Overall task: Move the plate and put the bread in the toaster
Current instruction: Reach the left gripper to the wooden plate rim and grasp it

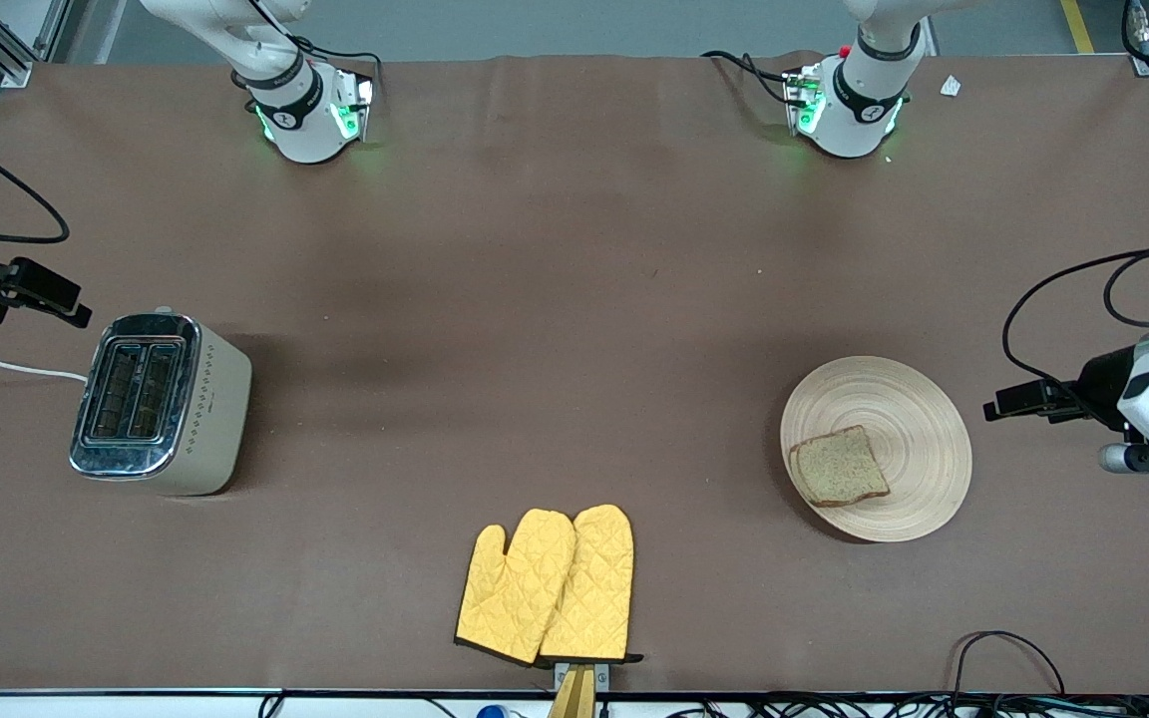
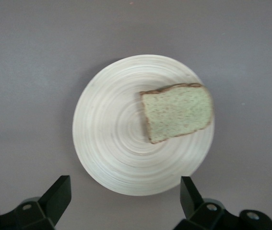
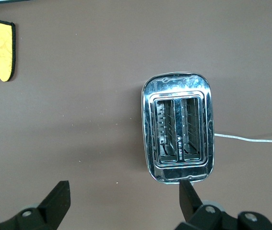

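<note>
Both grippers stood open and empty. Left gripper (image 2: 124, 201) hung high over the table at the left arm's end, just beside the plate (image 1: 909, 419), its two fingers (image 2: 59, 191) spread wide in the left wrist view. Right gripper (image 3: 121, 203) hung over the right arm's end, high above the toaster (image 1: 161, 404), equally wide, holding nothing.

One plate lay flat on the table, with one slice of bread (image 1: 839, 467) resting on it, off centre toward the rim nearer the toaster. One toaster stood well apart from them at the right arm's end, its two slots (image 3: 179, 127) facing up and empty, its white cord (image 1: 6, 369) trailing off the table edge. Two yellow oven mitts (image 1: 550, 583) lay side by side near the front edge, between toaster and plate.

By my judgement the plate looked stiff, light and smooth, likely to slide on the cloth; a pinch on the rim away from the bread seemed the safest hold, kept level so the slice would not slip off. The bread looked soft, light and easily crushed or torn, so a gentle grip across its crust edges would suit, turning it upright to enter a slot. Neither step had begun.
</note>
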